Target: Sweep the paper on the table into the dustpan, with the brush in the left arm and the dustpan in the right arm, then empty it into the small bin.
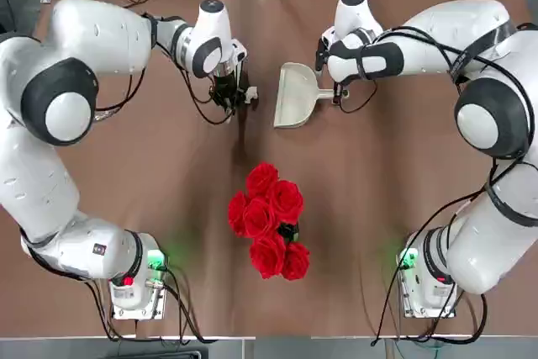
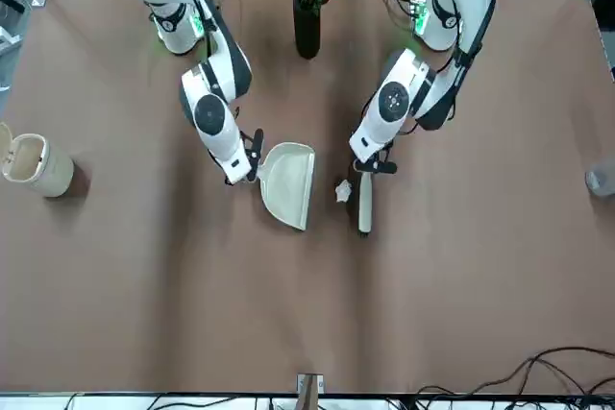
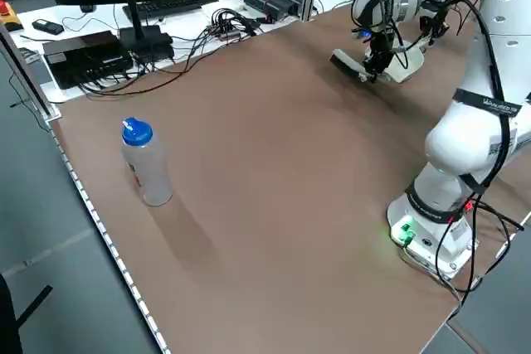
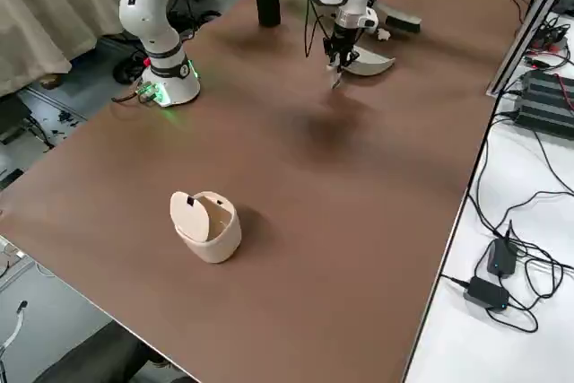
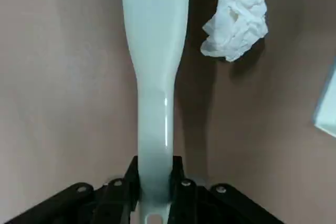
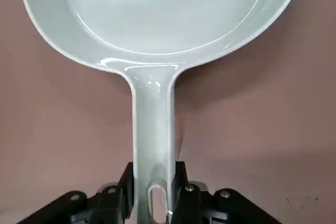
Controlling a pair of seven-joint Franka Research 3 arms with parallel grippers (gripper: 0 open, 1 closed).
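The pale dustpan [image 2: 288, 182] is held above the brown table [image 2: 307, 314], and my right gripper [image 6: 153, 182] is shut on its stubby handle. Beside it the brush is held in the air [image 5: 155, 77], my left gripper [image 5: 155, 174] shut on the end of its handle. The crumpled white paper [image 2: 343, 191] sits on the table between the brush [image 2: 365, 204] and the dustpan's open edge, right beside the brush and a little apart from the pan. The small bin [image 4: 206, 226] stands far off toward the robot's right side of the table, also seen in the front view [image 2: 34, 165].
A dark vase [image 2: 307, 21] of red roses [image 1: 269, 220] stands between the arm bases. A clear bottle with a blue cap [image 3: 145, 163] stands near the table's left edge. Cables and electronics lie past the far edge.
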